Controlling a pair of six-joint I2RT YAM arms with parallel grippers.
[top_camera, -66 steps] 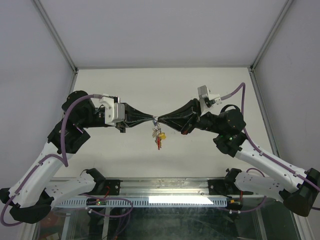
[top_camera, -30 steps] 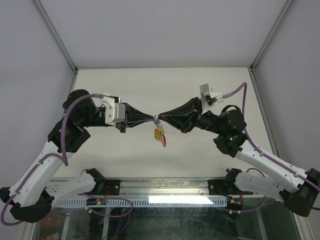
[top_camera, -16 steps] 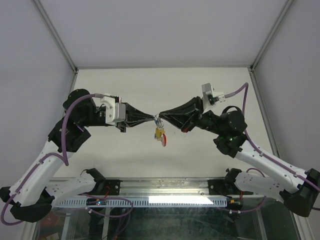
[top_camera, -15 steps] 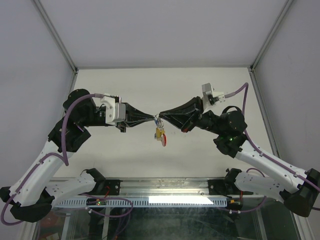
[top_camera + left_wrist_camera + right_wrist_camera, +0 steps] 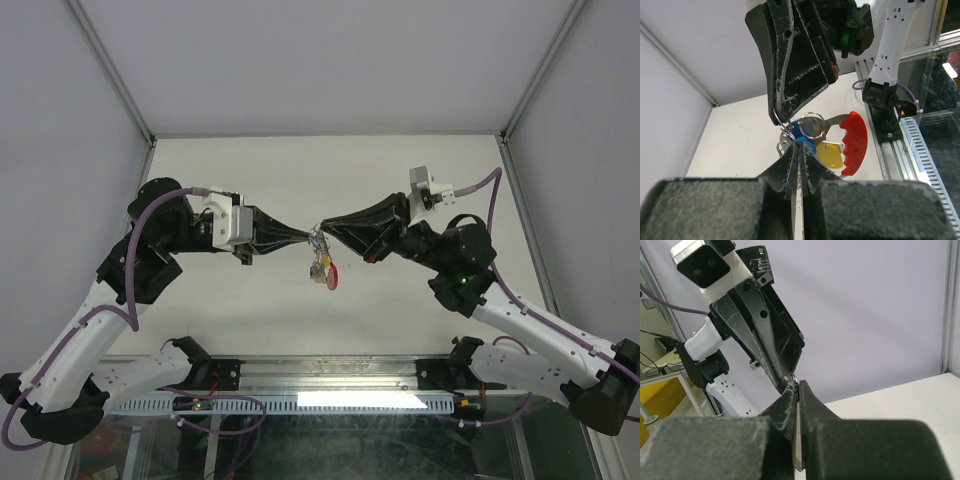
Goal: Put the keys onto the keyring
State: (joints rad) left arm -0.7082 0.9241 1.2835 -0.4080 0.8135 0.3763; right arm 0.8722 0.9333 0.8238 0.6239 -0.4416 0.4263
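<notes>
My two grippers meet tip to tip above the middle of the table. My left gripper is shut, and its tips pinch the blue key at its head. My right gripper is shut on the thin silvery keyring, which also shows at its tip in the right wrist view. A yellow key and a larger red head hang on the ring beside the blue one. In the top view the bunch dangles just below the fingertips. In the left wrist view my left gripper sits under the right gripper's fingers.
The pale table lies under the hanging bunch. Grey walls with metal posts close it in at the back and sides. A metal rail with cables runs along the near edge by the arm bases.
The right wrist has lifted and shifted slightly right. The hanging keys have bunched up shorter and swung right, the red head now lower right. The left arm has hardly moved.
</notes>
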